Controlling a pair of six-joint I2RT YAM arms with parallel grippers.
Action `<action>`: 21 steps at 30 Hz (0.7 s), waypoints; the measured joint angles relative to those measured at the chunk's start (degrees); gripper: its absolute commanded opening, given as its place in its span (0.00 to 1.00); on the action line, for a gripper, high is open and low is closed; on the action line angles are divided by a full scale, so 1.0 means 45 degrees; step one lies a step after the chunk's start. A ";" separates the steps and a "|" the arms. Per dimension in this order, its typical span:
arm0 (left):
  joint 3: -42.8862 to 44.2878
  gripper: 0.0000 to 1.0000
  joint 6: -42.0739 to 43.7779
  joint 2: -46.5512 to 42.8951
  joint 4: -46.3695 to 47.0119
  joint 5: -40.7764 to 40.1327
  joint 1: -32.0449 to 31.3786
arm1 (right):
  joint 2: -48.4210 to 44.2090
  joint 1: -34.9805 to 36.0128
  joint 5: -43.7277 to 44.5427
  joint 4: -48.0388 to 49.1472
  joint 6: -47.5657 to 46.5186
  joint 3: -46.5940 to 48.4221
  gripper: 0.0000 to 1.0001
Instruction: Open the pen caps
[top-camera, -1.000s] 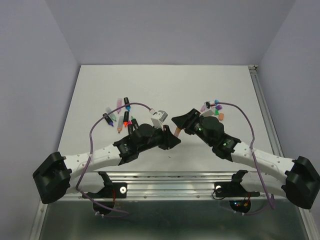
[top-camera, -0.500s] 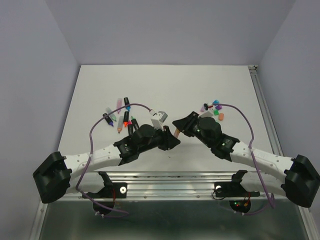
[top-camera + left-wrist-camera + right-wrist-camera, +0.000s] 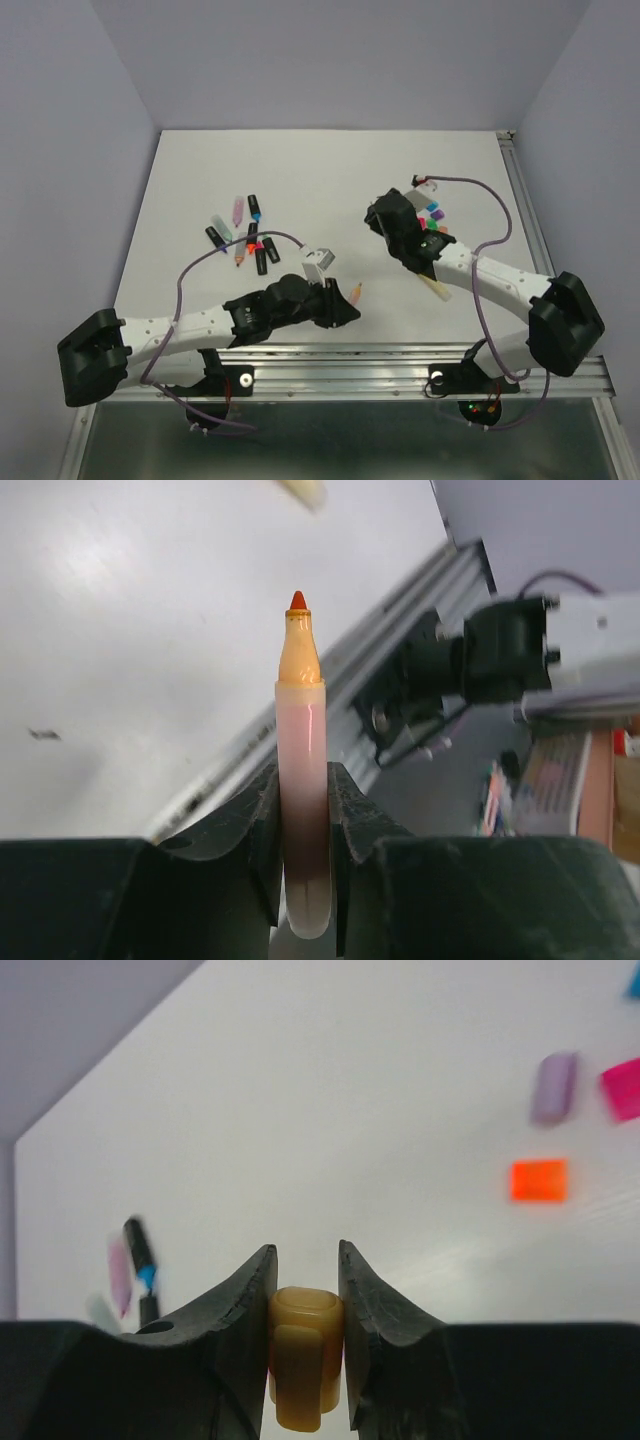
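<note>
My left gripper [image 3: 348, 302] is shut on an uncapped peach pen [image 3: 300, 730], held near the table's front edge. Its orange-red tip [image 3: 297, 601] is bare and points away from the jaws. My right gripper [image 3: 373, 214] is shut on a stubby peach cap [image 3: 305, 1358], held above the table towards the right. Loose caps lie beside it: purple [image 3: 553, 1087], pink [image 3: 623, 1088] and orange [image 3: 539, 1180]. The same pile of caps [image 3: 436, 214] shows in the top view, partly hidden by the right arm.
Several uncapped highlighter barrels [image 3: 243, 238] lie in a cluster at the left middle; two of them [image 3: 140, 1260] show in the right wrist view. A pale cream stick [image 3: 437, 288] lies under the right forearm. A metal rail [image 3: 400, 352] runs along the front edge.
The grippers were together at the centre. Now they are apart: the right has swung back and right with the cap, and the left has drawn nearer with the bare pen.
</note>
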 measured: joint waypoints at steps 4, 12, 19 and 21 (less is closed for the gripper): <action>-0.0680 0.00 -0.0894 -0.0777 -0.0612 0.0408 -0.1486 | 0.0947 -0.2516 0.1205 -0.0024 -0.0695 0.0690 0.01; -0.0699 0.00 -0.1642 -0.1511 -0.2569 -0.1127 -0.1438 | 0.2448 -0.3861 0.0602 -0.0102 -0.2492 0.1477 0.04; 0.0369 0.00 -0.1447 -0.1054 -0.4998 -0.2385 0.0928 | 0.3473 -0.4197 -0.0073 -0.0238 -0.2968 0.1559 0.14; 0.0525 0.00 -0.1268 -0.0913 -0.5294 -0.2492 0.1904 | 0.3764 -0.4371 -0.0151 -0.0413 -0.3031 0.1559 0.15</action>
